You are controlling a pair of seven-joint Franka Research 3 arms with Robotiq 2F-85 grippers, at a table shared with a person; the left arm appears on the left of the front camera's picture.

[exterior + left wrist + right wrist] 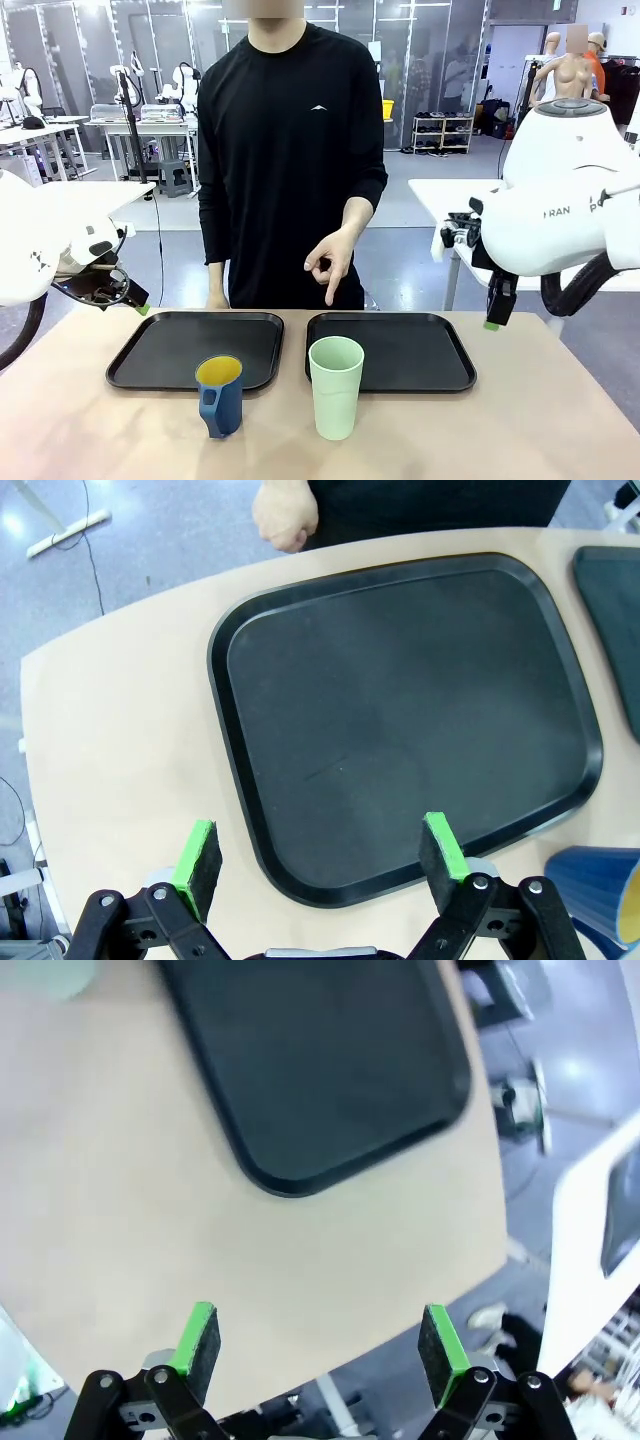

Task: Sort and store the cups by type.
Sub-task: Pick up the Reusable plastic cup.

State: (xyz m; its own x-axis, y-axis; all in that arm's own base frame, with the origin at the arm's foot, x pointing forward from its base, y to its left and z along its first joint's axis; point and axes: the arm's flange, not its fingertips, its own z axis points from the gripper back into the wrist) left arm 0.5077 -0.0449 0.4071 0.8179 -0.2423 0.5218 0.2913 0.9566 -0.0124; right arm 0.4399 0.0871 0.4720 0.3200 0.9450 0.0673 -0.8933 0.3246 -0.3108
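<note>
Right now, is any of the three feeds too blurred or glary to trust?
Front view: sharp, evenly lit, soft shadows beside the blue mug and the green tumbler. Left wrist view: crisp, faint sheen on the left tray, table edge bowed by the wide lens. Right wrist view: smeared, the right tray rim soft, though the right end effector is sharp.

Lab hall, polished grey floor (415, 205), rows of work tables (145, 124), glass partitions (440, 45); shelf rack (442, 133)
</note>
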